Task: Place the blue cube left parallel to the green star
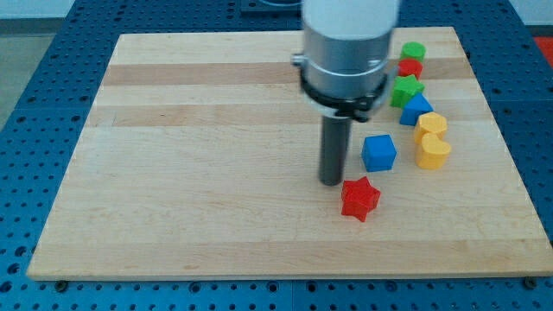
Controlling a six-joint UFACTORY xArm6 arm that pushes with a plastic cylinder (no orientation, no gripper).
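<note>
Resting on the wooden bench point(216, 104), my tip point(332, 181) stands just to the view's left of the blue cube point(378, 152), with the red star point(359, 199) just below it. I carry no pincer, only the rod, so nothing opens or closes. That cube, below and left of the green star point(405, 90), looks light, hard and smooth; it should slide readily but may spin unless pushed squarely mid-face.
</note>
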